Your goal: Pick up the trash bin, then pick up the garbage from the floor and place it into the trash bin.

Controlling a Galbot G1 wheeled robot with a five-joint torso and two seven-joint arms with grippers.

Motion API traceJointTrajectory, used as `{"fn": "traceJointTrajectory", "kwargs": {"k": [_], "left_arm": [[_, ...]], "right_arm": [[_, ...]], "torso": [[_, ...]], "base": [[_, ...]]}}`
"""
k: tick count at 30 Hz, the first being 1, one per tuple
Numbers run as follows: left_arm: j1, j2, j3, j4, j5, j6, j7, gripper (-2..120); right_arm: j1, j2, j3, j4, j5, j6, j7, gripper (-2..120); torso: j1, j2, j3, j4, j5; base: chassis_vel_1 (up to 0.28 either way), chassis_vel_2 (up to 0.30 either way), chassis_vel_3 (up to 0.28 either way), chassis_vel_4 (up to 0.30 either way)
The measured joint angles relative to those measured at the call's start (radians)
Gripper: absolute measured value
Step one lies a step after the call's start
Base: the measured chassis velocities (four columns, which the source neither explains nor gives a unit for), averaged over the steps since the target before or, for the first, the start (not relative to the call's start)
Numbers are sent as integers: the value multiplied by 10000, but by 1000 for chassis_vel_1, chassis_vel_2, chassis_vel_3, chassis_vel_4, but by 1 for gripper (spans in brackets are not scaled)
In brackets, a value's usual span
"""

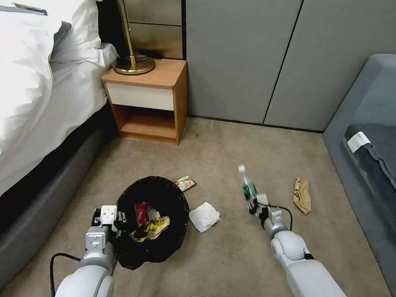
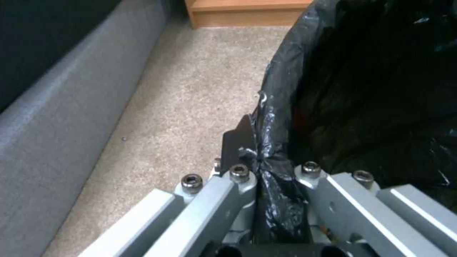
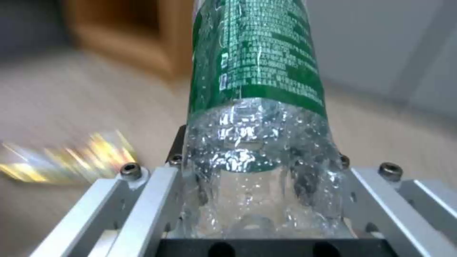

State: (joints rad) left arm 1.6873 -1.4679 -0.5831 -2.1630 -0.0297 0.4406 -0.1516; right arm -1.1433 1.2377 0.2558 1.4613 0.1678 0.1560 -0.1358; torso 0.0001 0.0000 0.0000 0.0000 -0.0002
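My left hand [image 1: 116,217] is clamped on the bag-covered rim of the trash bin [image 1: 178,209], a round bucket lined in black, holding a red packet [image 1: 141,211] and a yellow wrapper [image 1: 157,227]. My right hand [image 1: 251,202] is clamped on one clear, green-labelled bottle [image 1: 246,182], held above the carpet. Three pieces lie on the floor: a colourful wrapper [image 1: 185,183], a white paper wad [image 1: 204,216], a brown paper bag [image 1: 302,194].
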Motion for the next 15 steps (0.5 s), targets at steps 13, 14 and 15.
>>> {"fn": "traceJointTrajectory", "kwargs": {"k": [13, 14, 15], "left_arm": [[-5, -6, 107, -2, 30, -15, 7, 1], [-5, -17, 135, -6, 47, -20, 7, 1], [-6, -32, 169, -13, 65, -23, 11, 1]], "right_arm": [[-1122, -632, -2030, 3659, -361, 1638, -2306, 29], [-1106, -644, -2281, 3616, -417, 1638, -2295, 29], [-1057, -629, -2538, 3464, -501, 1638, -2232, 29]], "torso": [[-1, 0, -1, 0, 1], [-1, 0, -1, -1, 2], [-1, 0, -1, -1, 2]], "base": [[0, 0, 0, 0], [0, 0, 0, 0], [0, 0, 0, 0]]}}
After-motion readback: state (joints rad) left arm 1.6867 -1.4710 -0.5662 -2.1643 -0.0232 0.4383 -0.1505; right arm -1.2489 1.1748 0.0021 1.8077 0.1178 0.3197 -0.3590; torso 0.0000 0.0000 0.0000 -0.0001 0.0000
